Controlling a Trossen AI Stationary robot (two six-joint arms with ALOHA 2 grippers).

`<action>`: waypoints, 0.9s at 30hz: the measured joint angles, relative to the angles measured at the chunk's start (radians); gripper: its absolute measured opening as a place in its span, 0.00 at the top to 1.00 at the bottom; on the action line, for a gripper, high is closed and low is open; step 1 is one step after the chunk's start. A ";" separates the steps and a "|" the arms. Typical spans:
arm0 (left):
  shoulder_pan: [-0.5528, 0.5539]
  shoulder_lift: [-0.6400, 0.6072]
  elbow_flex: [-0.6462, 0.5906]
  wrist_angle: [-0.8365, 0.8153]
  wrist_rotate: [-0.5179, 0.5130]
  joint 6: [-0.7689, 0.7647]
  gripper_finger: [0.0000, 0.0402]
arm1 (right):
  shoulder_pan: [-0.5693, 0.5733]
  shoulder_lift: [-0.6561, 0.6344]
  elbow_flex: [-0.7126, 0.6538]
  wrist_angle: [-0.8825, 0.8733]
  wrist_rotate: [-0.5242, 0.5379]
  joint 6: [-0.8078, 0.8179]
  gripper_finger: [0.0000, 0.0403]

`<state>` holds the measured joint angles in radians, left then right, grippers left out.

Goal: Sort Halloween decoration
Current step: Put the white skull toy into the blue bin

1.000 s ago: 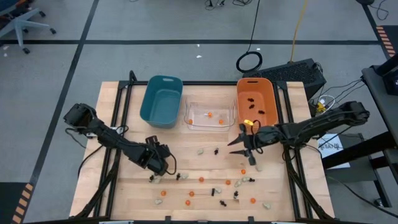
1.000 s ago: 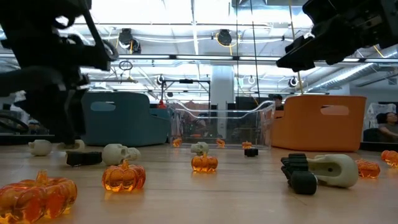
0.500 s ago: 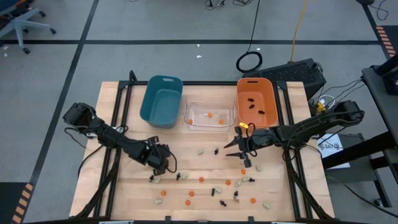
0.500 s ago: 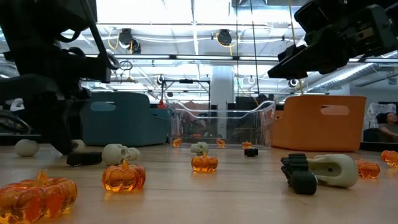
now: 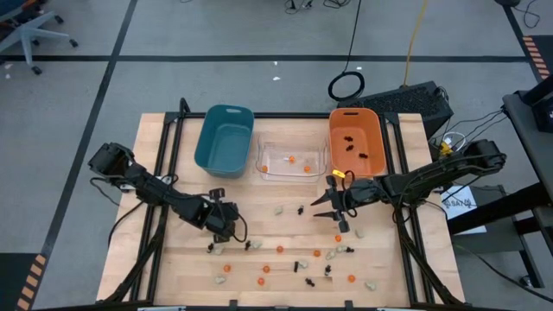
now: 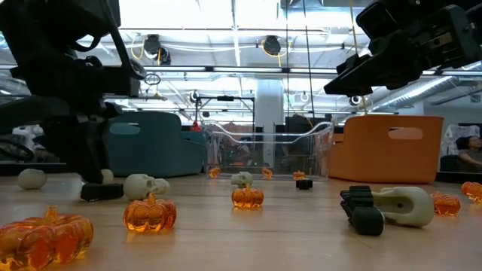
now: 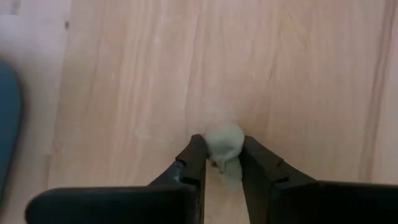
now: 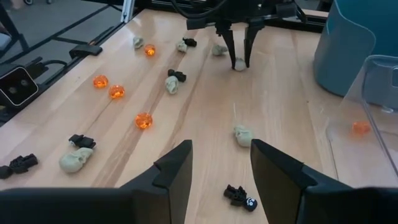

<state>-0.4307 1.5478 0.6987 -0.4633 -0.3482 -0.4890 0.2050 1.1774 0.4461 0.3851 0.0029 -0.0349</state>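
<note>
Pale, lumpy skull trinket (image 7: 225, 144) sits on blond wood, low centre of the left wrist frame, pinched between the left gripper (image 7: 222, 163) jaws. Right gripper (image 5: 333, 206) hovers mid-table, dark fingers apart, empty.

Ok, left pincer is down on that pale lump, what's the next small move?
Probably finish closing, then lift straight up. The left pincer has its fingers on both sides of the pale skull, which sits on the table.
</note>
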 joint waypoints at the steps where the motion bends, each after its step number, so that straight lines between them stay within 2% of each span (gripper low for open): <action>1: 0.000 0.000 0.000 0.000 -0.005 0.001 0.85 | 0.000 0.000 0.000 0.000 0.000 0.000 0.64; 11: 0.000 0.001 0.023 -0.020 -0.077 0.076 0.87 | 0.000 0.000 0.000 0.000 0.000 0.007 0.64; 20: 0.000 0.001 0.039 -0.031 -0.063 0.105 0.87 | 0.000 0.000 0.000 0.000 0.000 0.008 0.64; 27: -0.001 0.001 0.039 -0.032 -0.060 0.105 0.99 | 0.000 0.000 0.001 0.000 0.000 0.008 0.64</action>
<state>-0.4313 1.5490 0.7380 -0.4957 -0.4080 -0.3836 0.2050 1.1774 0.4469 0.3847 0.0029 -0.0266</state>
